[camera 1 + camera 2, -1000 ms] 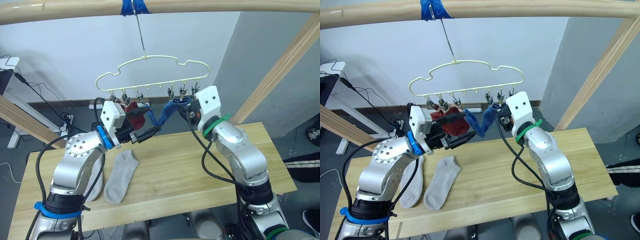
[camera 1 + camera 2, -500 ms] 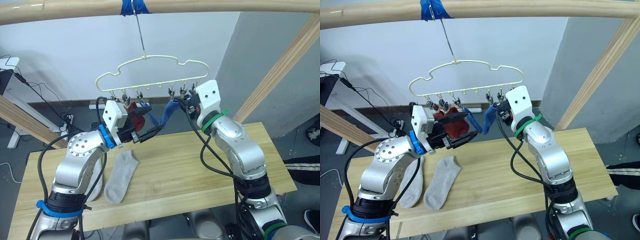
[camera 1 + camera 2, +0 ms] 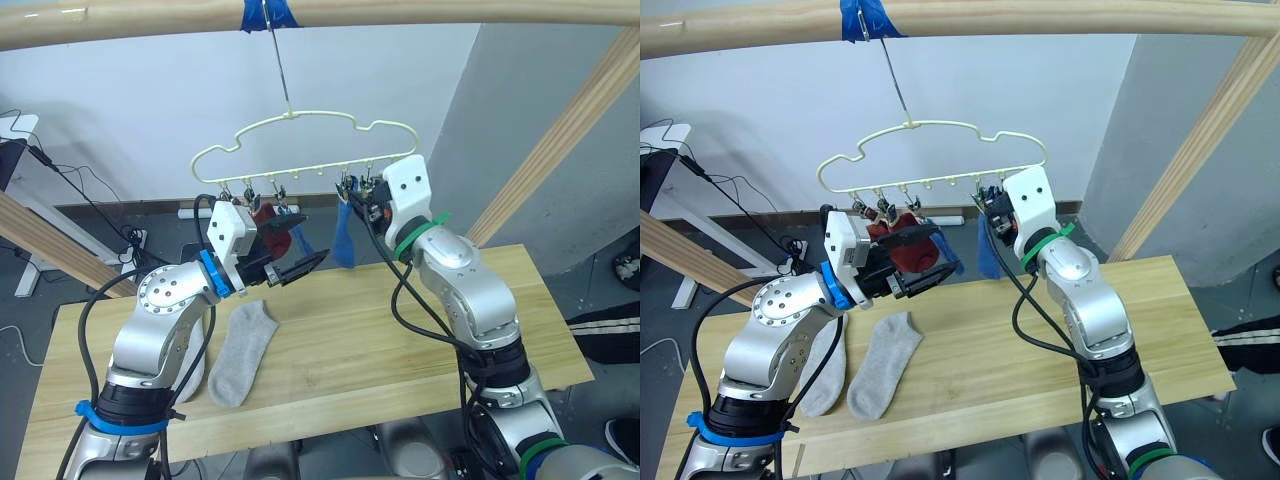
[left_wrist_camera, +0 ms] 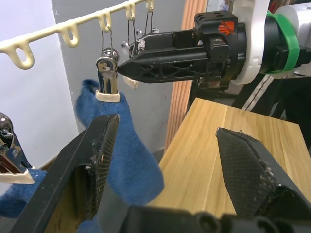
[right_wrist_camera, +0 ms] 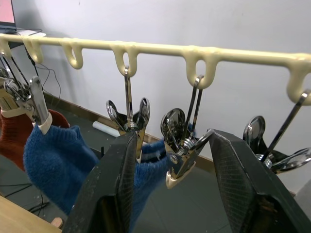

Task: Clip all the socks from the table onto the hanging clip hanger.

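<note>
My right gripper is up at the clip hanger, fingers spread w/ one metal clip hanging between them, not yet squeezed as far as I can tell. In the head view that's approx 1 o'clock from centre. My left gripper is spread too, holding nothing, hovering slightly left of centre, just under the hanger's left clips.

Progress, judged from what hangs vs. what lies:
- Blue sock hangs from a clip near the hanger's right end, straight down, just beside my right gripper.
- 2nd blue sock is clipped further left; its toe droops toward my left gripper.
- Red sock hangs at the left clips, partly behind my left arm. A 2nd red one may be bunched w/ it, can't tell.
- Two grey socks remain on the table: one grey sock flat at approx 7 o'clock, the other grey sock beside it, half hidden by my left arm.

So prob. four up, two left. Free clips show near my right gripper, enough for the greys. Next I'd say: pull both arms back, go down for a grey sock.
</note>
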Controlling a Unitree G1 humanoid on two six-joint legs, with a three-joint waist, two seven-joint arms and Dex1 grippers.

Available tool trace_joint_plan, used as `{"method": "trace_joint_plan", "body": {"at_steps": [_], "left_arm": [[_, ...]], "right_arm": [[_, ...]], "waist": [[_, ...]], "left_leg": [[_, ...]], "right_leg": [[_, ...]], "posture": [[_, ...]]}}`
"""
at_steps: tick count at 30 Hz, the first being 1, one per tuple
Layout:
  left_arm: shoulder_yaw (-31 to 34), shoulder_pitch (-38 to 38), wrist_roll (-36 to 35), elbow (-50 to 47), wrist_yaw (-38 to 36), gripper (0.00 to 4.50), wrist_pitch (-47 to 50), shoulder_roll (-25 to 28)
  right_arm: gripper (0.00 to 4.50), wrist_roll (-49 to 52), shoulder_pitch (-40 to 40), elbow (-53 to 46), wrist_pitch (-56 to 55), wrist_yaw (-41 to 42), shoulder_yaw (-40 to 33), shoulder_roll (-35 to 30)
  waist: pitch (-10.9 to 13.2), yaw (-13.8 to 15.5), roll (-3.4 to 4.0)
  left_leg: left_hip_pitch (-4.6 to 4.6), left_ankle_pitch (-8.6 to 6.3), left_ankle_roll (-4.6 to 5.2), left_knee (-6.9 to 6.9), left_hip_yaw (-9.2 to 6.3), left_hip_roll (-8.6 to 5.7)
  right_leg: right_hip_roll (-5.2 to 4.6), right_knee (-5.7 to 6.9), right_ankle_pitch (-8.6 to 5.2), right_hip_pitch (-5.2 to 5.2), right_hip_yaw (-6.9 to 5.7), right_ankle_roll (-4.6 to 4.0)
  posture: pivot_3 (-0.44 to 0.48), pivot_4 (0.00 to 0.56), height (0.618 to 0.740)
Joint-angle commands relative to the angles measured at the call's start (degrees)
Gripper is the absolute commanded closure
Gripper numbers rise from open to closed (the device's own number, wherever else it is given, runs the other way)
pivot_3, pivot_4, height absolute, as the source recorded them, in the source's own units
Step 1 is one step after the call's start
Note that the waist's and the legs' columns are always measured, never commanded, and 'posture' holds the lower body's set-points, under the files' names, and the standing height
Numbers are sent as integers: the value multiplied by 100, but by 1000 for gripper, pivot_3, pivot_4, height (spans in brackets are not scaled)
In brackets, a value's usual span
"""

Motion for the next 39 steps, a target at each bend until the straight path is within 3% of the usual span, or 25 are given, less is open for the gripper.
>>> {"method": "trace_joint_plan", "body": {"at_steps": [1,17,28,39], "left_arm": [[-37,0,49,-114,-20,940,-95,-17],[-67,42,102,-148,-30,940,-102,-27],[-61,124,102,-143,-63,940,-153,-8],[-64,-4,138,2,-131,940,-229,-32]], "right_arm": [[2125,-12,-149,-118,-198,19,-43,67],[2125,-40,-198,131,-404,7,-11,328],[2125,-117,362,-537,-122,60,55,-101],[2125,-373,150,45,-409,-185,31,127]], "waist": [[0,0,0],[0,0,0],[0,3,1],[0,-4,1]], "left_leg": [[0,0,0,0,0,0],[1,0,0,3,0,0],[0,0,0,8,-1,0],[-1,0,0,53,0,-4]], "right_leg": [[0,0,0,0,0,0],[0,6,0,-1,0,0],[-1,11,0,-1,0,0],[5,36,1,3,3,0]], "posture": [[-219,202,714],[-211,201,714],[-214,199,714],[-215,193,714]]}}
